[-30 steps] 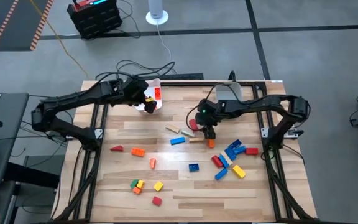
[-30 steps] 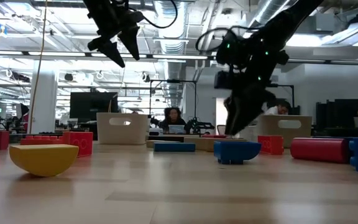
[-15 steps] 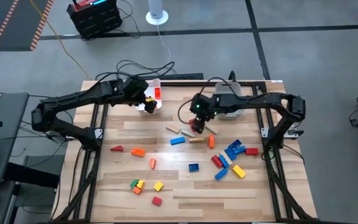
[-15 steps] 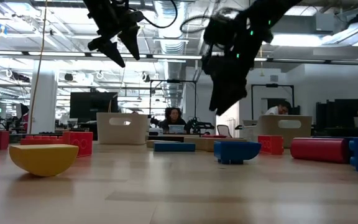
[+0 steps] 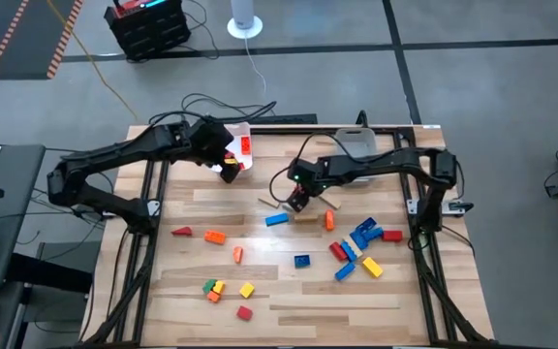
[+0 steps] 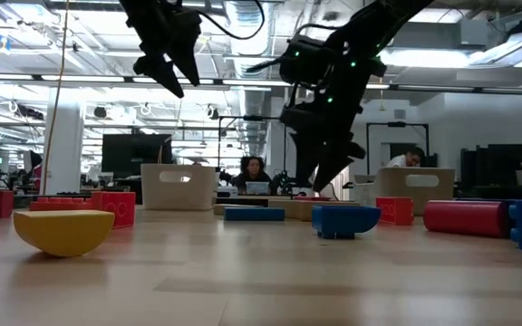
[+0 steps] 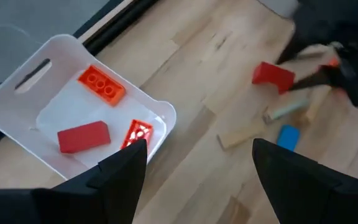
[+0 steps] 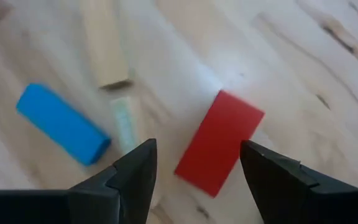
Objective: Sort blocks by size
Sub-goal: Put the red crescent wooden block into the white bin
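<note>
Right gripper (image 8: 194, 171) hangs open just above the red block (image 8: 219, 142) mid-table, near the blue block (image 8: 62, 132). It should probably straddle the short sides squarely before closing. Left gripper (image 7: 194, 165) waits open over the bin (image 7: 17, 93).

Both pincers aloft; blue block (image 6: 345, 220) below

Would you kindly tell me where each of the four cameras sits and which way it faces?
High view: overhead, straight down on the table; both arms show.
Low view: tabletop height, level across blocks into the room; both arms hang from above.
Left wrist view: above the white bin; left pincer open.
Right wrist view: down at the red block; right pincer open.
Shared: both wrist views show that red block.
</note>
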